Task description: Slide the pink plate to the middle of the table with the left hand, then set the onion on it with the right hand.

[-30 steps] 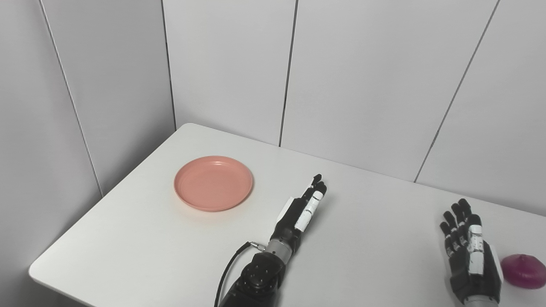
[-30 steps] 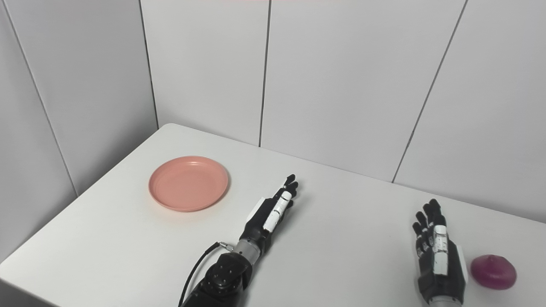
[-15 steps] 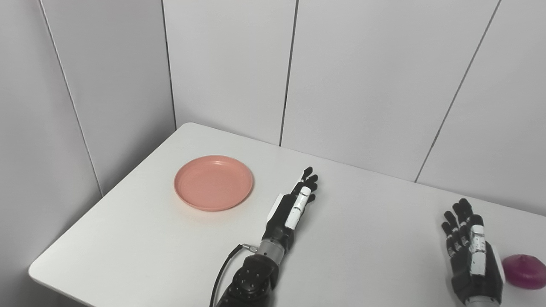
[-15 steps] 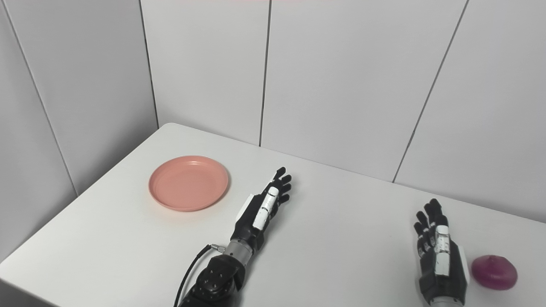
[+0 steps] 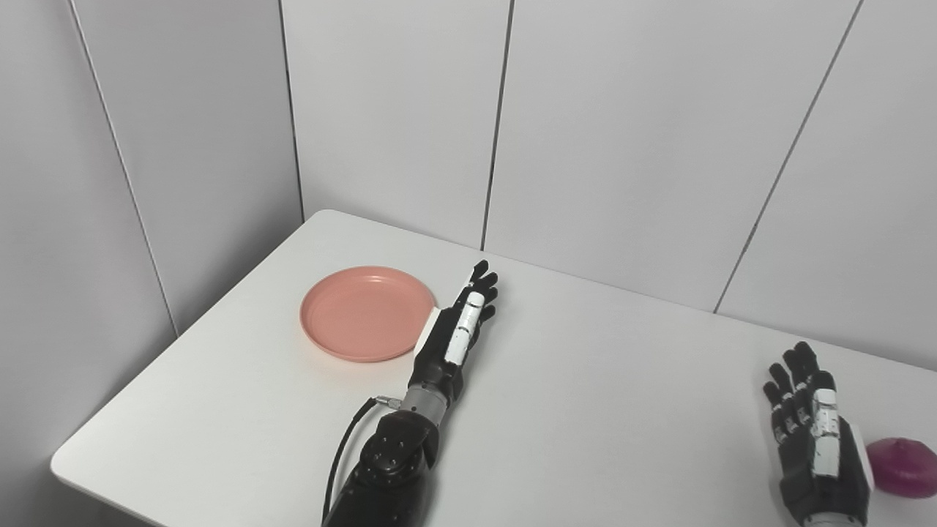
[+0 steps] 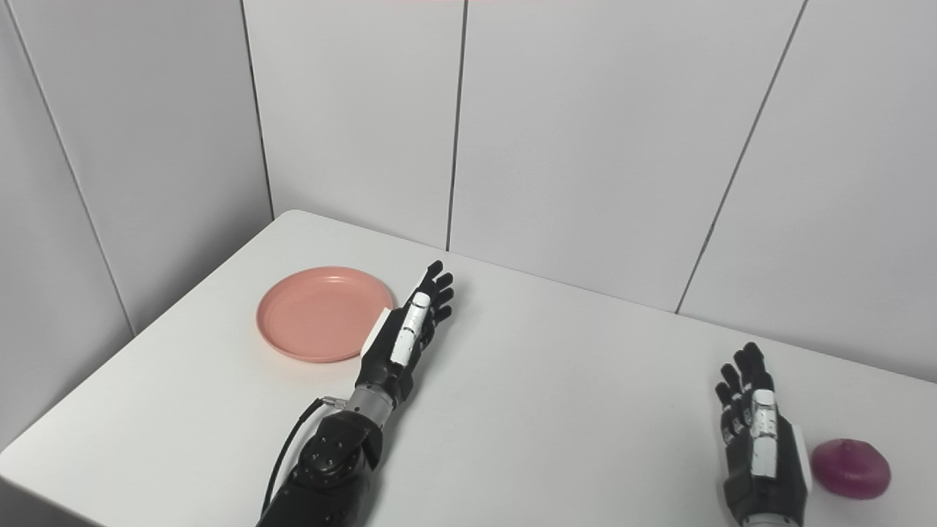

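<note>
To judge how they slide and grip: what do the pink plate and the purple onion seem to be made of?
The pink plate: probably matte plastic, with even colour, a soft sheen and a moulded rim. The onion: it looks smooth and glossy with a uniform purple skin, so possibly a plastic replica; the pictures do not settle this.

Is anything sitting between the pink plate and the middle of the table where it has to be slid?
Only the left robot hand, open beside the pink plate's right rim. Otherwise the table is bare; the onion lies far right, beside the open right robot hand.
</note>
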